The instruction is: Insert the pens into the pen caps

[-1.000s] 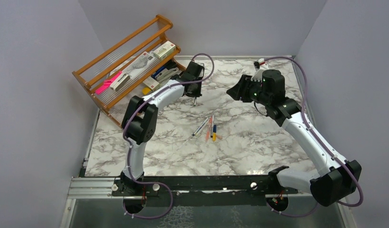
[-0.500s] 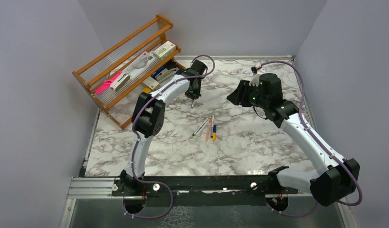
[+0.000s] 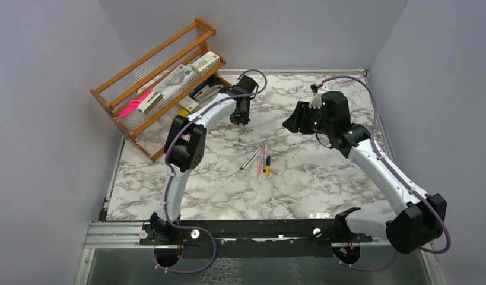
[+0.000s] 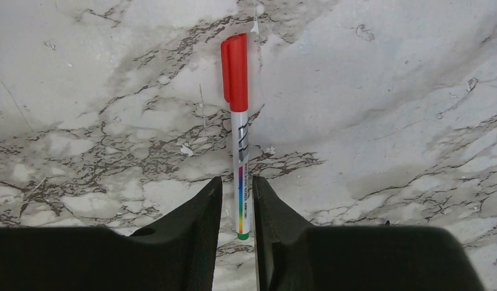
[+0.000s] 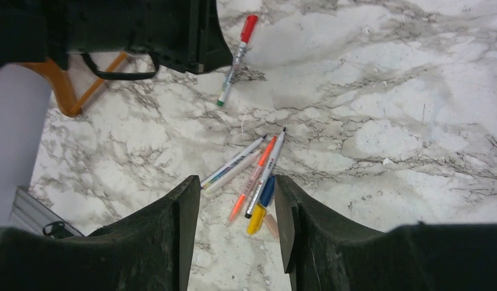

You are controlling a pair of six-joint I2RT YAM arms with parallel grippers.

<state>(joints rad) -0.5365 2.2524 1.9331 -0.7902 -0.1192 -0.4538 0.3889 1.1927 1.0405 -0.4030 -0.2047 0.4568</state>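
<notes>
A white pen with a red cap (image 4: 241, 151) lies on the marble, its green end between my left gripper's (image 4: 236, 182) fingertips. The jaws stand slightly apart with a thin gap on each side of the barrel. The same pen (image 3: 240, 132) shows just below that gripper in the top view. Mid-table is a loose bunch of pens (image 3: 261, 160): two grey-white ones (image 5: 233, 165), a salmon-orange one (image 5: 253, 179) and a white one (image 5: 267, 170). Beside them lie a blue cap (image 5: 267, 191), a yellow cap (image 5: 255, 219) and a pale pink cap (image 5: 271, 225). My right gripper (image 5: 236, 188) hovers open and empty above them.
A wooden rack (image 3: 151, 77) holding stationery and a bright pink bar (image 3: 133, 105) leans at the back left, close behind the left arm. Grey walls close in the table on the left, back and right.
My left gripper has come down toward the table with the red-capped pen and its jaws have parted from the barrel. The right arm came down slightly.
</notes>
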